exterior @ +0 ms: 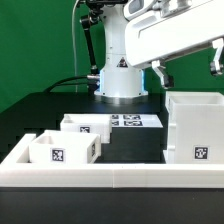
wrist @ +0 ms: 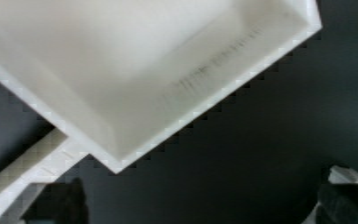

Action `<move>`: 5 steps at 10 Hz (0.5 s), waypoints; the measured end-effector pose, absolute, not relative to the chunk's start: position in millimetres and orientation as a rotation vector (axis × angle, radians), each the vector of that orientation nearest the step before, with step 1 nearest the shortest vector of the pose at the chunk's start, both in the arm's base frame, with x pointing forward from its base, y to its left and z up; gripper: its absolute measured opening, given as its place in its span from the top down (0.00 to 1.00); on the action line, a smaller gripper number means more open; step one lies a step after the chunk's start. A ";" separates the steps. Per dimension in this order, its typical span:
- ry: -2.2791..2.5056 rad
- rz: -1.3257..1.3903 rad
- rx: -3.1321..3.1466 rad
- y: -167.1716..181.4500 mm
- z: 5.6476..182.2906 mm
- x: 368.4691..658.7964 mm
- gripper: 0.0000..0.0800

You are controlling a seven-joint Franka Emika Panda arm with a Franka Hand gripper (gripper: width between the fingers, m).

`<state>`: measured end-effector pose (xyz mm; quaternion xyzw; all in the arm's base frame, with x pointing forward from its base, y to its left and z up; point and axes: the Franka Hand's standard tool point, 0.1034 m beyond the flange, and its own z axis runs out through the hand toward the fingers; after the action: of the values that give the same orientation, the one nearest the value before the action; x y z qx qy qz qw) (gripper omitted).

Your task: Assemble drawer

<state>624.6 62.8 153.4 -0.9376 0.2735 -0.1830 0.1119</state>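
A large open white drawer box (exterior: 195,125) stands on the black table at the exterior view's right. Two smaller white drawer parts (exterior: 62,150) (exterior: 88,124) sit at the exterior view's left. My gripper (exterior: 186,66) hangs near the large box, open wide and empty. In the wrist view the box (wrist: 140,70) shows as a white hollow with one corner pointing toward my gripper (wrist: 199,205). Both dark fingertips (wrist: 51,205) are spread far apart over bare black table, touching nothing.
The marker board (exterior: 135,121) lies flat in front of the robot base (exterior: 120,80). A long white wall (exterior: 110,178) runs along the table's front edge, with a side piece at the exterior view's left. A green backdrop stands behind.
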 end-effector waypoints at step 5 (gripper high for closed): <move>0.373 -0.630 -2.971 -32.4 140.0 612.9 0.19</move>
<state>612.9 -32.4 140.0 -0.9701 0.1218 -0.2058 0.0408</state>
